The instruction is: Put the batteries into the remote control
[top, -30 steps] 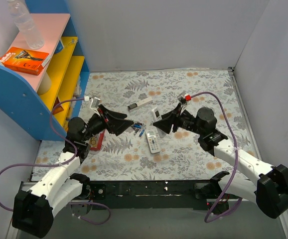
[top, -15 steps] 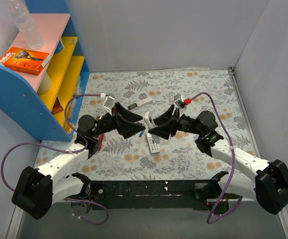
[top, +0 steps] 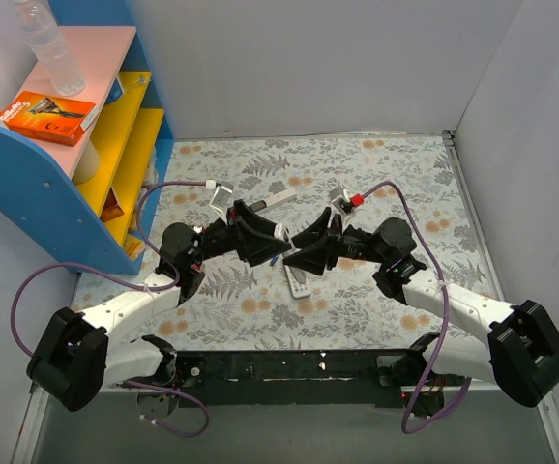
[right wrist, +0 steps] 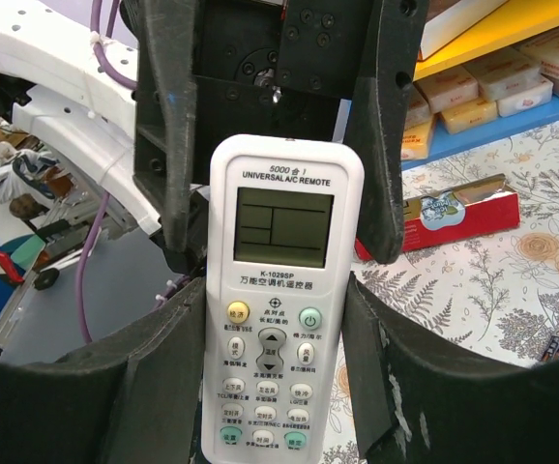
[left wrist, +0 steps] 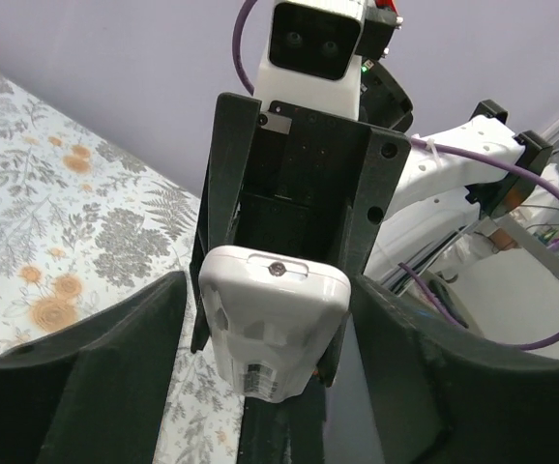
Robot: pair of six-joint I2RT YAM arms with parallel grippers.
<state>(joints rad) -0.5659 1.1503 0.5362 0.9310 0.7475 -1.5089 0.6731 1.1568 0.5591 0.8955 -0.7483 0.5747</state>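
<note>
Nearest me on the floral-patterned tabletop (top: pixel 376 174) lies a small white push-button remote (top: pixel 299 281), flat, just on the near side of where my two grippers meet mid-table. Well to its left a red-and-white box (right wrist: pixel 454 213) lies on the table. Just beyond the small remote, my right gripper (right wrist: pixel 272 319) is clamped across the lower body of the task's remote. This is a white rectangular universal air-conditioner remote control (right wrist: pixel 283 242) with a grey screen, held clear of the table with its screen facing the right wrist camera. My left gripper (left wrist: pixel 268 290) reaches in from the left and straddles that remote's screen end. Its jaws stand partly open, with a sliver of gap on one side in the left wrist view, so I see no grip there. I can partly make out the batteries at the edge of the right wrist view. Farther off lies a long white bar with a black end (top: pixel 272 201). At the far left stands a blue-and-yellow shelf unit (top: pixel 28 184).
</note>
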